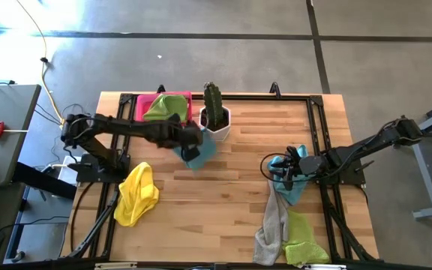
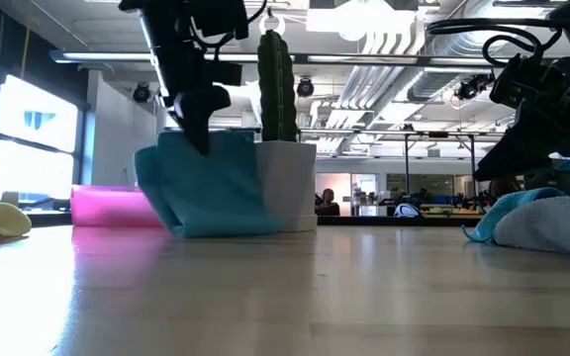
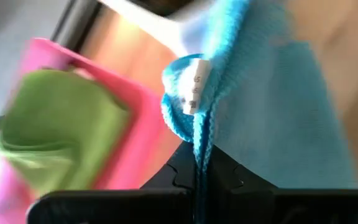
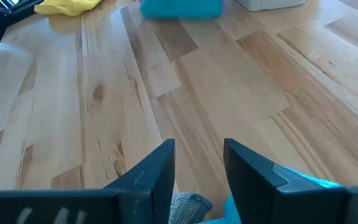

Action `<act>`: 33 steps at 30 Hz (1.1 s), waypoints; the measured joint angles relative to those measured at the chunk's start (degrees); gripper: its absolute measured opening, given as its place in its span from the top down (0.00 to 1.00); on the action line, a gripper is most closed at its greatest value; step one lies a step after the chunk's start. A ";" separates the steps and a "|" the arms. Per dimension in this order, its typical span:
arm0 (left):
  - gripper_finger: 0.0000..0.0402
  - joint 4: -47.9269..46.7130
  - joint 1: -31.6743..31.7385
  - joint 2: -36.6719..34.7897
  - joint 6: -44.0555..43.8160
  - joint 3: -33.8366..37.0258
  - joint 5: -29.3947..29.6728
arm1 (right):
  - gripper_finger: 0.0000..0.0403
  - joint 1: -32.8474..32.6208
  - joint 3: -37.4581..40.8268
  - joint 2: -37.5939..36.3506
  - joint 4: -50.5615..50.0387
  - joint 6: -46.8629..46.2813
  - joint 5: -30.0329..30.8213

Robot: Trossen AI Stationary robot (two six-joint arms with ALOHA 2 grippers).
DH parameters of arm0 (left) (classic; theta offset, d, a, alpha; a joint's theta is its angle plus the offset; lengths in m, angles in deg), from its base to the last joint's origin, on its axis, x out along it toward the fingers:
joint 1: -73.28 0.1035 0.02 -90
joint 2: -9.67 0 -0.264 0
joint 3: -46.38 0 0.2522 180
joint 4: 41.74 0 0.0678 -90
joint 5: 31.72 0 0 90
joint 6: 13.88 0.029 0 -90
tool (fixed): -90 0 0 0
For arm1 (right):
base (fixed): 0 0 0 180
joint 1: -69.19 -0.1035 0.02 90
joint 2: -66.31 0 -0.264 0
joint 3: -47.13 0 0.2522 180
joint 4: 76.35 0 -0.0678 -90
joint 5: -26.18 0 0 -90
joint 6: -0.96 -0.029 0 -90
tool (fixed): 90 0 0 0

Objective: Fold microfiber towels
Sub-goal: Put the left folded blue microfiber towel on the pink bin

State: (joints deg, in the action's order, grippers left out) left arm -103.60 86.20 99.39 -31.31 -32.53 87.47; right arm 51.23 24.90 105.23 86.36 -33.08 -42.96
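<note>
Between left gripper [image 3: 197,163] jaws — blue towel [image 3: 272,106] pinched, hanging; right gripper [image 4: 199,163] jaws parted, empty.

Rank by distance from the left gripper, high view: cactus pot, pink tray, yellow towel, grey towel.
From the left gripper, shut on the blue towel:
1. Cactus pot, just beyond it, toward the table's far edge.
2. Pink tray, at the far edge on the left arm's side.
3. Yellow towel, near the left arm's base.
4. Grey towel, in the heap under the right arm.
</note>
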 joint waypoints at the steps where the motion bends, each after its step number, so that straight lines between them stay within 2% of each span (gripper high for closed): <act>1: 1.00 -1.22 1.12 -0.01 0.67 -1.16 0.56 | 0.68 0.01 0.00 0.00 -0.04 0.00 0.00; 9: 0.99 -7.04 11.99 -0.05 2.65 -7.82 3.20 | 0.68 0.01 0.00 0.00 -0.08 -0.01 0.00; 17: 0.98 -7.04 22.01 -0.05 2.64 -10.51 1.34 | 0.68 0.02 0.00 0.00 -0.10 -0.02 0.00; 26: 0.95 6.55 28.37 -0.08 -0.38 -10.79 -7.63 | 0.68 0.00 0.00 0.00 -0.11 0.00 0.02; 30: 0.95 14.09 28.32 -0.07 0.26 -10.85 -7.74 | 0.68 0.00 0.00 0.00 -0.11 -0.01 0.01; 33: 0.96 15.60 28.62 -0.08 -1.48 -11.62 -9.02 | 0.68 0.02 0.00 0.00 -0.10 0.00 0.00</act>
State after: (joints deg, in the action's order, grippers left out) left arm -88.00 114.82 99.31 -32.78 -44.15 78.45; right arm 51.25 24.90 105.23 86.25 -33.08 -42.96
